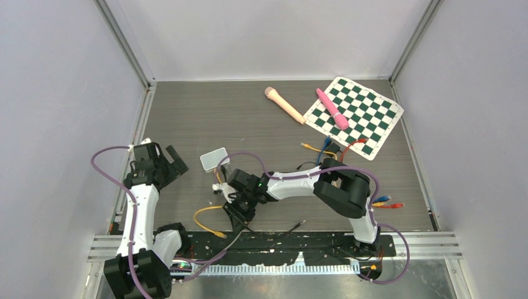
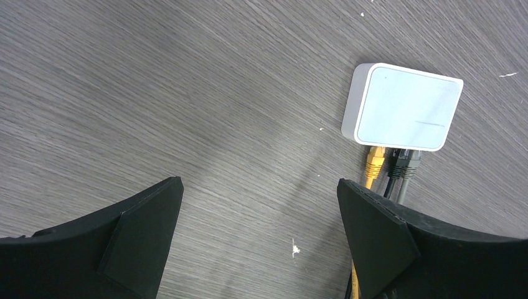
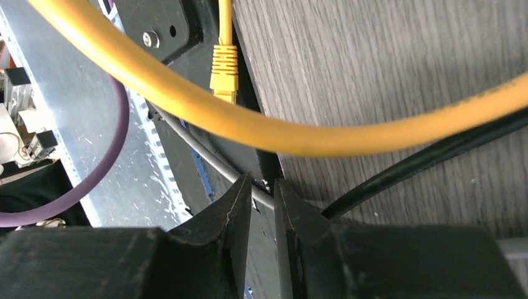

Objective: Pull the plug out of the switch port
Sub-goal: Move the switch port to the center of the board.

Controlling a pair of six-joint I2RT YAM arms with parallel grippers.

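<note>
Where pale walls (image 1: 268, 37) enclose the woodgrain table (image 1: 236, 118), left hand (image 2: 258, 184) gapes, right hand (image 3: 263, 187) pinches grey cable (image 3: 212, 159).

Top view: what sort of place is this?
Likely a robotics lab test cell: a left arm and right arm bolted to a table walled by plain panels, a checkerboard sheet, and a white switch with cables plugged in.
</note>
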